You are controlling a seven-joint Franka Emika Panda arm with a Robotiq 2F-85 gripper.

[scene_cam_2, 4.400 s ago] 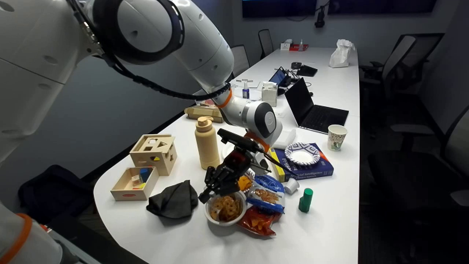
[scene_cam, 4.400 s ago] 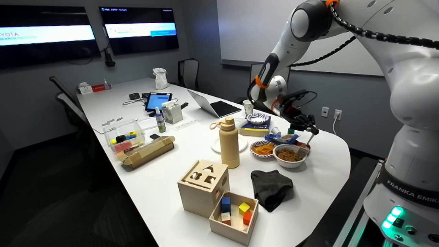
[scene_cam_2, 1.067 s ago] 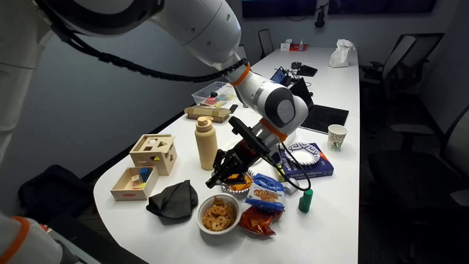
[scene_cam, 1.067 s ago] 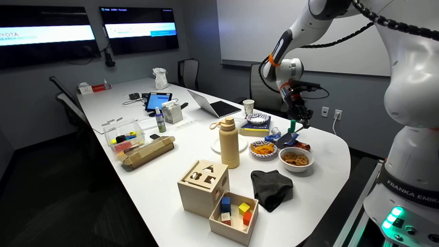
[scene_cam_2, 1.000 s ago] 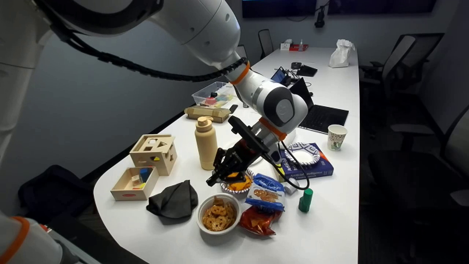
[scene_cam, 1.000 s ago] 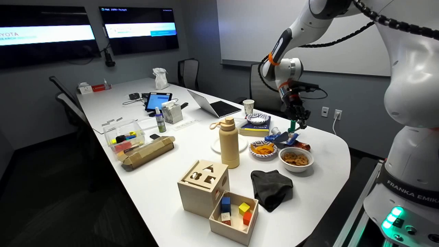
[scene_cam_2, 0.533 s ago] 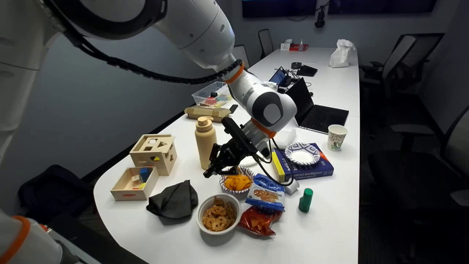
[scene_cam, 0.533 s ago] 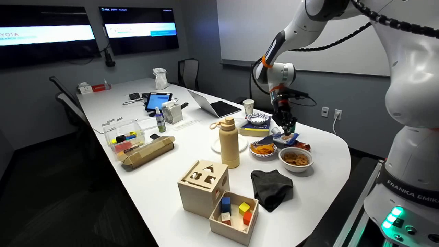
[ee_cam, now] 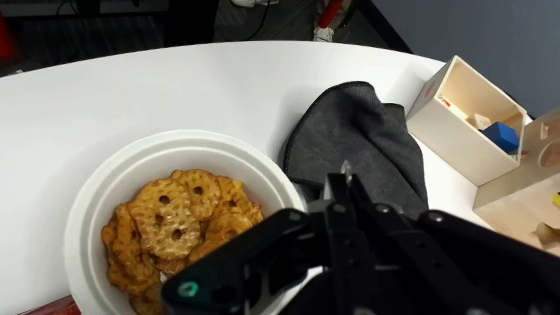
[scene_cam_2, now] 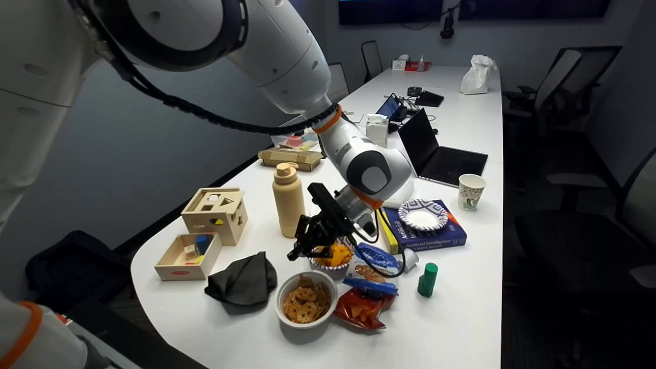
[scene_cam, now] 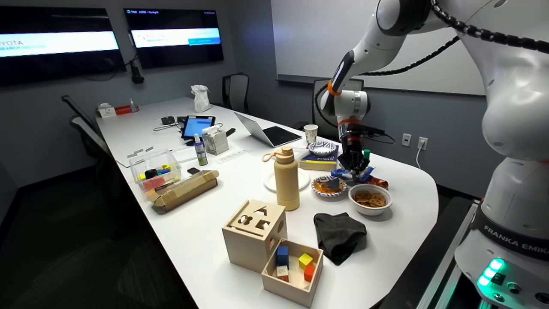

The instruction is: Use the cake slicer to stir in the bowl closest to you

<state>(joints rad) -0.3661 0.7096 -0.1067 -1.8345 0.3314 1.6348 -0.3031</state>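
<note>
A white bowl (scene_cam: 371,211) of brown pretzel snacks stands nearest the robot base; it also shows in an exterior view (scene_cam_2: 279,304) and the wrist view (ee_cam: 78,245). A patterned bowl (scene_cam: 329,195) of orange chips stands beside it, partly covered by my gripper in an exterior view (scene_cam_2: 333,267). My gripper (scene_cam: 355,177) is shut on the cake slicer (scene_cam: 332,183). The grey blade lies over the chips of the patterned bowl; whether it touches them I cannot tell. In the wrist view the slicer's shiny handle end (ee_cam: 347,169) sticks out between the fingertips (ee_cam: 343,180).
Blue (scene_cam_2: 373,271) and red (scene_cam_2: 363,309) snack bags lie beside the bowls, with a green bottle (scene_cam_2: 427,280). A black cloth (scene_cam: 339,236), a tan bottle (scene_cam: 286,182) and a wooden block box (scene_cam: 255,236) stand near. A book (scene_cam: 319,165) carries a paper plate.
The slicer was in the white bowl earlier. It came out, swung over to the patterned bowl, and in the last half second lowered there. The white bowl slid slightly toward the robot base.
</note>
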